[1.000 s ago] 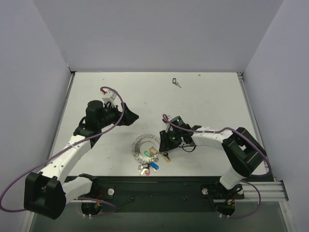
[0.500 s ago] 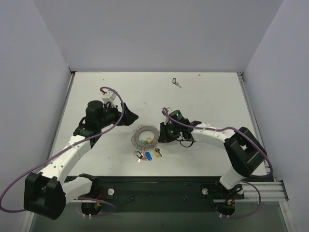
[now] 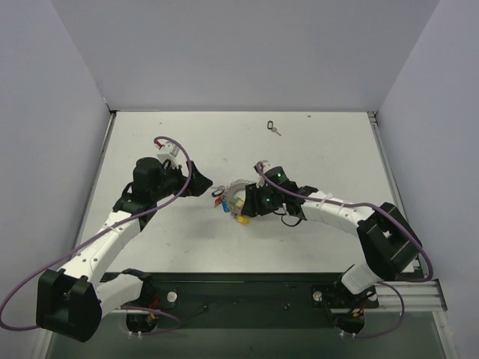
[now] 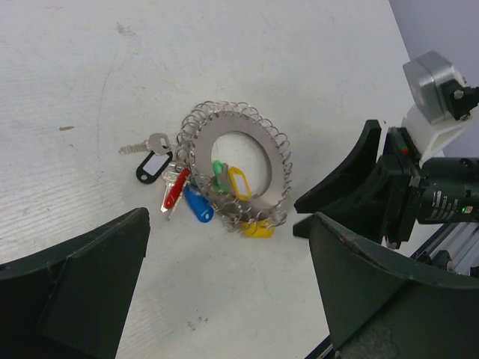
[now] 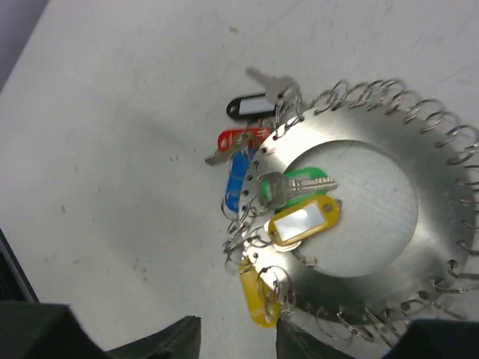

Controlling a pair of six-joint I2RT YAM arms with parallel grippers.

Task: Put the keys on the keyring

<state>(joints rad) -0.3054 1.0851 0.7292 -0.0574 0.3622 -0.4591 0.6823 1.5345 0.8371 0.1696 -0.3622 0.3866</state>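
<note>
The keyring (image 3: pixel 234 189) (image 4: pixel 277 161) (image 5: pixel 374 288) stands tilted up on the table between both arms. Keys (image 3: pixel 222 202) with black, red, blue, green and yellow heads hang from its rim (image 4: pixel 198 206) (image 5: pixel 296 183). My right gripper (image 3: pixel 251 208) (image 4: pixel 299 215) (image 5: pixel 236 344) is at the ring's lower edge. Its jaws are a little apart with bare table between them. The rim runs behind one finger (image 5: pixel 352 345), so I cannot tell how it is propped up. My left gripper (image 3: pixel 202 182) (image 4: pixel 224 299) is wide open, just left of the ring, holding nothing.
One loose black-headed key (image 3: pixel 274 127) lies alone near the table's back edge. Grey walls close in the table on the left, back and right. The black base rail (image 3: pixel 247 288) runs along the near edge.
The keyring has gone from lying flat near the front to tilted up and farther back. My right gripper moved back with it. The left arm hardly moved.
</note>
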